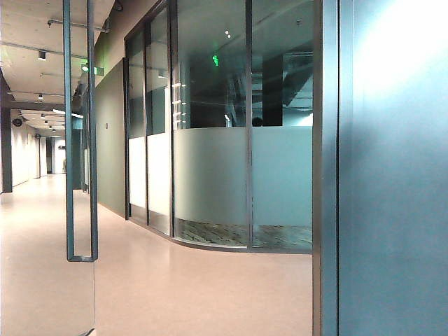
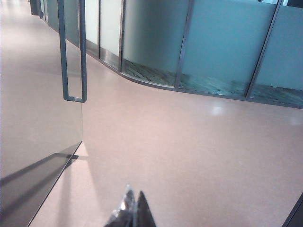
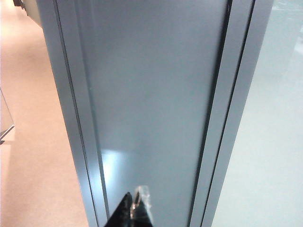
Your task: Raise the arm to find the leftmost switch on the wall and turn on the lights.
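Observation:
No switch shows in any view. My left gripper (image 2: 134, 195) is shut and empty, its dark tips pressed together above the pinkish floor (image 2: 189, 151). My right gripper (image 3: 134, 197) is also shut and empty, its tips pointing at a blue-grey metal wall panel (image 3: 156, 94) close in front of it. Neither gripper appears in the exterior view, where the same blue-grey panel (image 1: 392, 182) fills the right side.
A glass door with a tall dark handle (image 1: 80, 140) stands at the left; the handle (image 2: 73, 52) and the door's lower edge show in the left wrist view. A curved frosted-glass partition (image 1: 224, 182) runs across the middle. A corridor (image 1: 35, 182) extends on the left.

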`<state>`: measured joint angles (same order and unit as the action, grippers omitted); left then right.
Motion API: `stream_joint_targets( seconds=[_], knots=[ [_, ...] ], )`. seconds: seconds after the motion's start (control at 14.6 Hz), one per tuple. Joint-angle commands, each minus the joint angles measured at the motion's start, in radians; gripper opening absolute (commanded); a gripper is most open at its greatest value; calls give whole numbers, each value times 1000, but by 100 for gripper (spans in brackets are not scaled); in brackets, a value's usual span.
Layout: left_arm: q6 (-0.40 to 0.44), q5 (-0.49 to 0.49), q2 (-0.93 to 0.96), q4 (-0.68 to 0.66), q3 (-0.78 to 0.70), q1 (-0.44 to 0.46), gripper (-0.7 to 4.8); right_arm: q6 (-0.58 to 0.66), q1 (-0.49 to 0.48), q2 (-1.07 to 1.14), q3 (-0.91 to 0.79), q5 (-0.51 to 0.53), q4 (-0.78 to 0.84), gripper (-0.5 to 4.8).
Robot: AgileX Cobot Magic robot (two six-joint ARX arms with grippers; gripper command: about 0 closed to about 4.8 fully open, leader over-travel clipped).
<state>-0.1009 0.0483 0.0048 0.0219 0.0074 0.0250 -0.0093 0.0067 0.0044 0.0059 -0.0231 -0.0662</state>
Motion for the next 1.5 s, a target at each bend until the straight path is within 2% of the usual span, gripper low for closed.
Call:
stream_joint_targets(
  seconds=[0.07, 0.34, 0.48, 0.61, 0.68, 0.82, 1.09, 1.23, 1.5],
  knots=[
    [8, -3, -1, 10, 2, 0, -5, -2, 1, -3, 2, -1, 18, -1],
    [7, 0, -1, 14, 2, 0, -5, -2, 2, -3, 2, -1, 19, 0],
    [0, -3, -1, 67, 2, 0, -5, -2, 2, -3, 2, 0, 37, -1],
    [-77, -42, -1, 170, 5, 0, -5, 30, 2, -3, 2, 3, 138, -1],
    [-83, -45, -1, 227, 10, 0, -5, 44, 2, -3, 5, 19, 211, -1],
    [-83, -53, -1, 246, 69, 0, -5, 42, 2, -2, 48, 23, 334, -1],
    [-74, -66, 61, 302, 346, 2, -5, -19, 1, 42, 283, -32, 341, -1],
    [-64, -59, 233, 303, 507, 2, -6, -25, 1, 155, 427, -106, 364, -1],
    [-68, 43, 691, 318, 893, 2, -5, -25, 1, 542, 859, -103, 382, -1]
  ],
)
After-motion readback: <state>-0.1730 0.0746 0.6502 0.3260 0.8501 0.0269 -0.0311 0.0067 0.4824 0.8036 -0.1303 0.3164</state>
